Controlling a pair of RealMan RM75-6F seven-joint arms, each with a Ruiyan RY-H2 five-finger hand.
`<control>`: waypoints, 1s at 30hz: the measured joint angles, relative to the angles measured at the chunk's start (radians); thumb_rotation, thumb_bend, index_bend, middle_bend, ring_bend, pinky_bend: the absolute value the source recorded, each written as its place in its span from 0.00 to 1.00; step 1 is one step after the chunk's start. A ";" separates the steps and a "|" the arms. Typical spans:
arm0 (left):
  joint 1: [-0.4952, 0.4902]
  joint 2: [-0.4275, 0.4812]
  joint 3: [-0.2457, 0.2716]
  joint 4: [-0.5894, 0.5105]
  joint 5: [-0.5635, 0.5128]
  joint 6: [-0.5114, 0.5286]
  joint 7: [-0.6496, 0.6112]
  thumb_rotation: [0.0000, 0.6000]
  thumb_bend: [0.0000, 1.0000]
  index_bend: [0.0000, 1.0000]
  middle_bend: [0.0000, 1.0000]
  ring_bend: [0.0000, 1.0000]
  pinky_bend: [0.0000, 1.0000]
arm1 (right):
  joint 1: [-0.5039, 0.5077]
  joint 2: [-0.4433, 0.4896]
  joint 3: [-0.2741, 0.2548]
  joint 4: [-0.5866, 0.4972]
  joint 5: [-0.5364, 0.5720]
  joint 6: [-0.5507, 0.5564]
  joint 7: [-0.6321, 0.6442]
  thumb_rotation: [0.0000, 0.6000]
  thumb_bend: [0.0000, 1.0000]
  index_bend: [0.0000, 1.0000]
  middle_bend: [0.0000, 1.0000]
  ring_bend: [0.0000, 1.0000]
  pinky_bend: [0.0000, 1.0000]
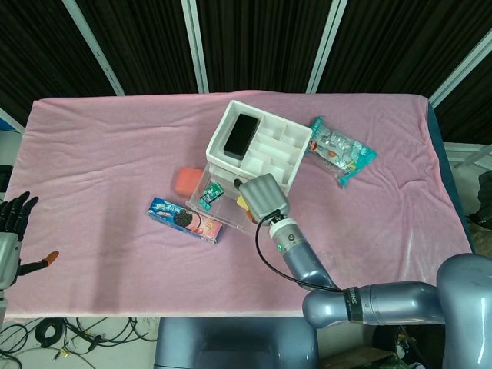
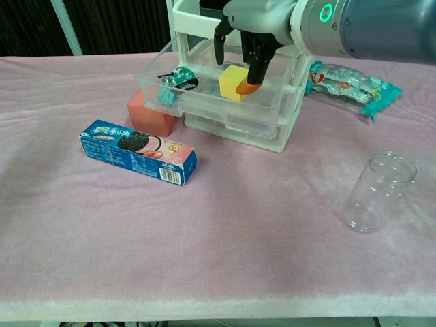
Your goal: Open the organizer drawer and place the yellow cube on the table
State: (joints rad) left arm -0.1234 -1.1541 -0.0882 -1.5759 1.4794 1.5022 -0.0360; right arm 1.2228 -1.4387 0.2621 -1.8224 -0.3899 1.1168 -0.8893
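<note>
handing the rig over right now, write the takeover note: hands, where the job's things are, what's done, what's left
Right hand: reaching into the open organizer drawer, fingers down around the yellow cube; a firm grip is not confirmed.
Left hand: at the table's left edge, open, holding nothing.
Done: the drawer is pulled out.
Left: grip the cube, lift it out, set it on the pink table cloth.
Also in the drawer: a small green packet.

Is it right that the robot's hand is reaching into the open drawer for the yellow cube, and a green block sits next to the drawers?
Not quite. The block beside the organizer is red, not green; the chest view shows it. The rest holds: the right hand reaches into the open drawer at the yellow cube.
</note>
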 measured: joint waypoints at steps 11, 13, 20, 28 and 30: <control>-0.001 0.000 -0.001 -0.002 -0.003 -0.002 0.000 1.00 0.00 0.00 0.00 0.00 0.00 | 0.000 -0.004 -0.013 0.004 0.005 0.003 0.011 1.00 0.31 0.44 0.98 1.00 1.00; -0.001 0.000 -0.001 -0.002 -0.003 -0.002 0.001 1.00 0.00 0.00 0.00 0.00 0.00 | 0.000 -0.004 -0.013 0.001 0.002 0.005 0.013 1.00 0.34 0.46 0.98 1.00 1.00; -0.001 0.000 0.001 -0.003 -0.002 -0.003 0.002 1.00 0.00 0.00 0.00 0.00 0.00 | 0.002 0.005 -0.011 -0.017 -0.013 0.012 0.016 1.00 0.36 0.49 0.98 1.00 1.00; -0.001 0.000 0.002 -0.004 0.002 -0.002 0.004 1.00 0.00 0.00 0.00 0.00 0.00 | -0.003 0.045 -0.004 -0.078 -0.041 0.038 0.020 1.00 0.36 0.50 0.98 1.00 1.00; -0.001 0.000 0.003 -0.005 0.005 0.000 0.005 1.00 0.00 0.00 0.00 0.00 0.00 | -0.005 0.060 -0.002 -0.098 -0.045 0.046 0.019 1.00 0.36 0.50 0.98 1.00 1.00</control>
State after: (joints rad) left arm -0.1246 -1.1546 -0.0852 -1.5805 1.4840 1.5021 -0.0306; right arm 1.2174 -1.3783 0.2598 -1.9207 -0.4351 1.1629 -0.8701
